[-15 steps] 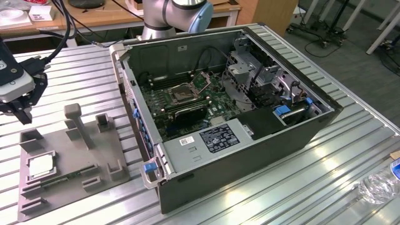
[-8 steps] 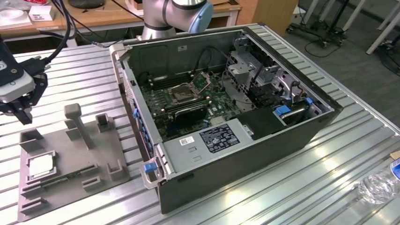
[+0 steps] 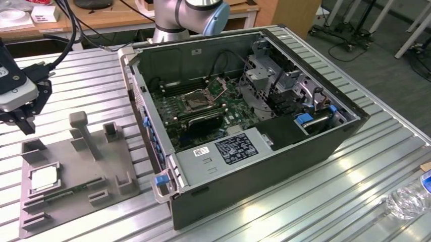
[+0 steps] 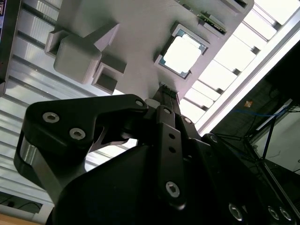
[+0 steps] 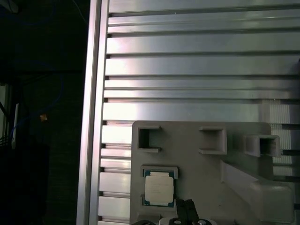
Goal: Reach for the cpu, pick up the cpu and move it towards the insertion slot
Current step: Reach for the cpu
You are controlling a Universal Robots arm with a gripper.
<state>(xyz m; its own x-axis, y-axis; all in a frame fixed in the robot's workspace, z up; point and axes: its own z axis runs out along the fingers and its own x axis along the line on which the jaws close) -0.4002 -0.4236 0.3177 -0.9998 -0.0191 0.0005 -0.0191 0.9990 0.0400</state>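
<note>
while the cpu (image 3: 44,177) is not yet taken, stage: reaching, as i judge it; nothing is lifted.
gripper (image 3: 27,128): hangs over a corner of the plate (image 3: 101,166), pointing down. its two fingers are drawn together with almost no gap and have hold of nothing.
cpu: lies flat, silvery side up, in a shallow square pocket of the plate, at the exterior view's left. in the first wrist view the gripper (image 5: 185,208) is just past one corner of the cpu (image 5: 158,187), apart from it.
why so: the pocket rim probably keeps the chip square and at a known place.
slot (image 3: 197,99): on the green board inside the open case (image 3: 269,166), well apart from the cpu.
edges: the rim sits close around the chip. the case wall stands between the plate and the slot.
room: open above the cpu. posts (image 3: 79,126) rise from the plate near it.
</note>
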